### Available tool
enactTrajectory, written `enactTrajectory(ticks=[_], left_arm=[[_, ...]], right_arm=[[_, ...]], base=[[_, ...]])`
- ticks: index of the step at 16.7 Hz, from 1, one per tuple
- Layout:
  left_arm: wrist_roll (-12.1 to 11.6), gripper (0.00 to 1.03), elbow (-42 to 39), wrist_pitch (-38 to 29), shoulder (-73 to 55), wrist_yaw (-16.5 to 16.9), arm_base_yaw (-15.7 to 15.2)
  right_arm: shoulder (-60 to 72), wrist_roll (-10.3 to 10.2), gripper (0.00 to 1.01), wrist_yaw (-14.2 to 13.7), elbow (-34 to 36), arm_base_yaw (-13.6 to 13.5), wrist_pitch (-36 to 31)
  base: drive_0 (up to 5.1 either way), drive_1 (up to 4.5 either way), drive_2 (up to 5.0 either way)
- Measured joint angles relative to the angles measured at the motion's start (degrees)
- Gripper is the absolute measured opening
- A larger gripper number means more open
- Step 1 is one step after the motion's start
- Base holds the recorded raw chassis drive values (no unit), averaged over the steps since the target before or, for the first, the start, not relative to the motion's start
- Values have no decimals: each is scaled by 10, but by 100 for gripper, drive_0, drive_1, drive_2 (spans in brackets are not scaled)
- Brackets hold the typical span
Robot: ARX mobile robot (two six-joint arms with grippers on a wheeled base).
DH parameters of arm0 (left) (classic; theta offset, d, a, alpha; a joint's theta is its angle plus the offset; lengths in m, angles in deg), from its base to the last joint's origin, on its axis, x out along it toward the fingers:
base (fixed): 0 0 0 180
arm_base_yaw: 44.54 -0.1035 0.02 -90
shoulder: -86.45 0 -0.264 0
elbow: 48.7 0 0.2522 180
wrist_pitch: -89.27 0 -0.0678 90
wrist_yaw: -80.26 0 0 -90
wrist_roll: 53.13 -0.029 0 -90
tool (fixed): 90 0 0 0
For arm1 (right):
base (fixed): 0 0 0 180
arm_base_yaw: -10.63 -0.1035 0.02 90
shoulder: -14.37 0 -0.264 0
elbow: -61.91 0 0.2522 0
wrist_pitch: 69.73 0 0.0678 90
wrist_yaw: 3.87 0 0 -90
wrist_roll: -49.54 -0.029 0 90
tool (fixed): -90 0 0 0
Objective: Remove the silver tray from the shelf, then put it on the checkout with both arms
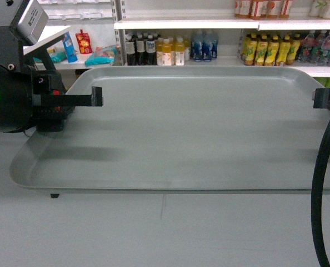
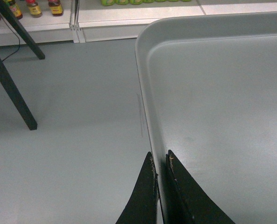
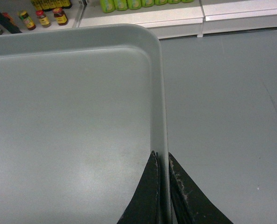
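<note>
The silver tray (image 1: 187, 133) hangs level over the grey floor, held at both short ends. My left gripper (image 1: 96, 97) is shut on its left rim, and in the left wrist view the silver tray's (image 2: 222, 102) rim sits pinched inside the left gripper (image 2: 159, 156). My right gripper (image 1: 323, 98) is shut on the right rim; in the right wrist view the right gripper (image 3: 161, 156) clamps the edge of the silver tray (image 3: 68, 107). The white shelf (image 1: 181, 24) stands behind the tray. A corner of the white checkout (image 1: 51, 34) shows at the upper left.
Bottles (image 1: 165, 50) line the shelves behind the tray, with more along the bottom shelf (image 3: 129, 5). The right arm's thick black cable (image 1: 323, 183) hangs at the right edge. Black slanted legs (image 2: 10, 88) stand on the grey floor (image 2: 82, 140) to the left.
</note>
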Motion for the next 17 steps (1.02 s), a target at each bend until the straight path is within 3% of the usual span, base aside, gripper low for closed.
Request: enactTrajectory(ticks=[17], left_arm=[[0, 3, 0, 0, 0, 1, 0]], right_arm=[[0, 0, 3, 1, 0, 3, -1]], base=[[-438, 216, 216]])
